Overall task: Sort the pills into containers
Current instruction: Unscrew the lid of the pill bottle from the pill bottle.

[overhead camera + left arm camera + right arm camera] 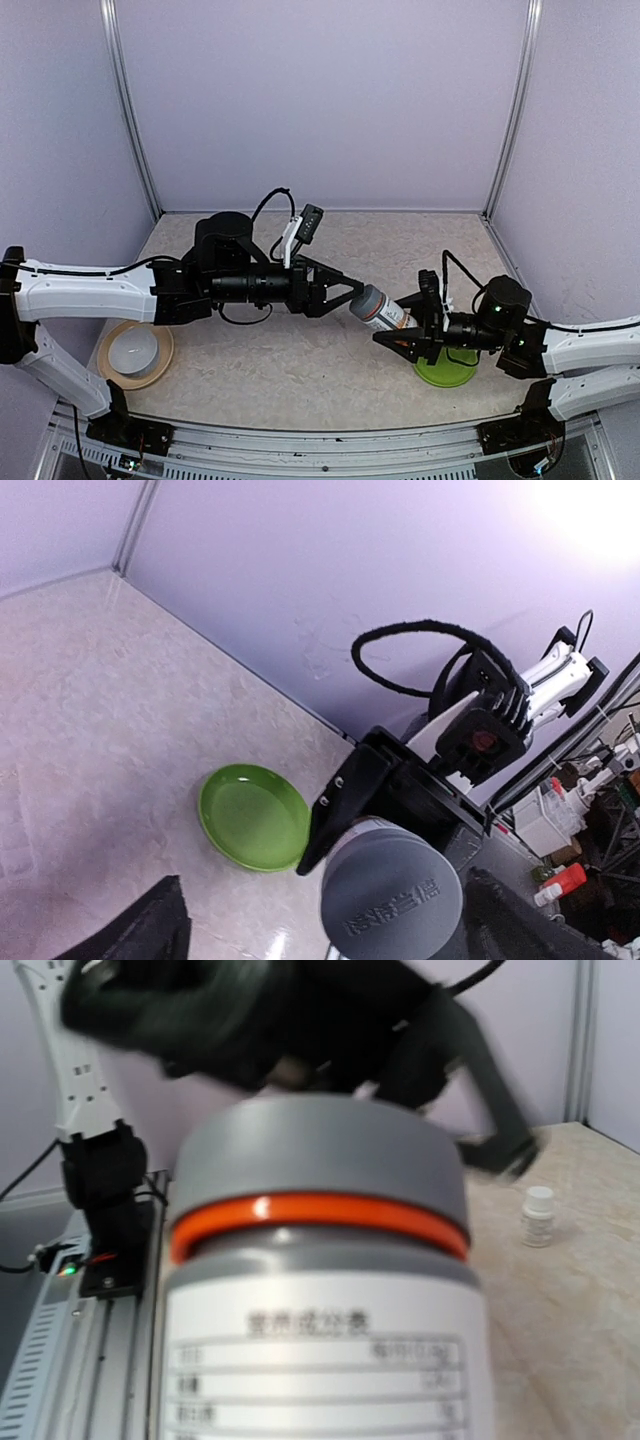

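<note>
Two arms meet mid-air: our right gripper [402, 328] clamps the tilted white-labelled bottle with gray cap [378, 307]. We should centre our left gripper [352, 291], spread wide, squarely on it before closing.

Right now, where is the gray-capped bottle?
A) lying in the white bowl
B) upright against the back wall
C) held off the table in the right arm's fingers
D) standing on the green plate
C: in the top view the bottle is tilted above the table, clamped in the right fingers, with its gray cap pointing toward the open left fingers.
</note>
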Robot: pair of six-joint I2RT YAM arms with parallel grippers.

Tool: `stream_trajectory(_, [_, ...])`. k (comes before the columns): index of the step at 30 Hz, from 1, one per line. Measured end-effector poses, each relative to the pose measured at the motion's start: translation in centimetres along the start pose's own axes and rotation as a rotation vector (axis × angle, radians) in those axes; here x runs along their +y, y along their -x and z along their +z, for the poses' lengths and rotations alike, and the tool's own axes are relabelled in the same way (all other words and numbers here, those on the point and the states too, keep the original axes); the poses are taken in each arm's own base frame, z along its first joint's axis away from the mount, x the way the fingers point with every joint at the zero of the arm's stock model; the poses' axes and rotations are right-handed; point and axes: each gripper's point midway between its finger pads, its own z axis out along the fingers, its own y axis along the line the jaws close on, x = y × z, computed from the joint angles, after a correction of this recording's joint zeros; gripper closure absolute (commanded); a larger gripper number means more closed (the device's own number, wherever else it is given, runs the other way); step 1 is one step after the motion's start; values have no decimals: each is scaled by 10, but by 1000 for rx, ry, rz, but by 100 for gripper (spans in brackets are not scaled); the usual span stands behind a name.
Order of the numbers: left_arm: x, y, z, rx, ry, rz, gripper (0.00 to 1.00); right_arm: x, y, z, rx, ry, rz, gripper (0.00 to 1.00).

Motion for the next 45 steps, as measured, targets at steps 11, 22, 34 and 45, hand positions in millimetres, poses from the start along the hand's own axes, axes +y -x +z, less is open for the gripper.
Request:
stream_trajectory(11, [-39,26,-31,-95,-132,325,1,24,2,-2,-4,140,80,100])
stream_trajectory(22, [-74,-22,-46,-29,-354,729,8,54,13,0,-1,348,191,100])
stream_trajectory(34, [-83,-28,-38,-9,-401,869,20,67,19,8,12,473,234,100])
stream_trajectory(45, [-83,-40,-34,22,-423,876,22,74,22,12,19,514,238,100])
